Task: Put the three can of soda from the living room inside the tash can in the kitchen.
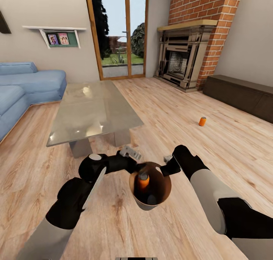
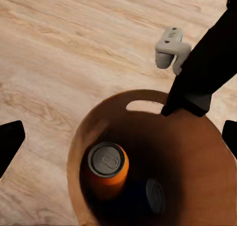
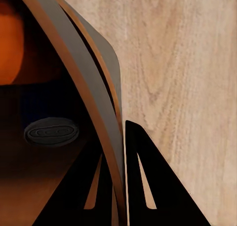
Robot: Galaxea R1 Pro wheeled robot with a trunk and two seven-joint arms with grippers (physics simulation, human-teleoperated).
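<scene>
Two soda cans [image 2: 107,169] sit inside the trash can [image 1: 133,184], third can [image 1: 202,121] is out on the wood floor near the fireplace. Right gripper [image 3: 121,184] pinches the bin's thin, stiff rim; left gripper [image 1: 131,153] hangs open above. Cans look light, slick, best grabbed mid-body

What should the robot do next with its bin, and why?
Probably carry the bin toward the last soda can on the floor near the fireplace. The right gripper pinches the bin's rim, two cans are already inside, and the left gripper looks free to grab.
</scene>
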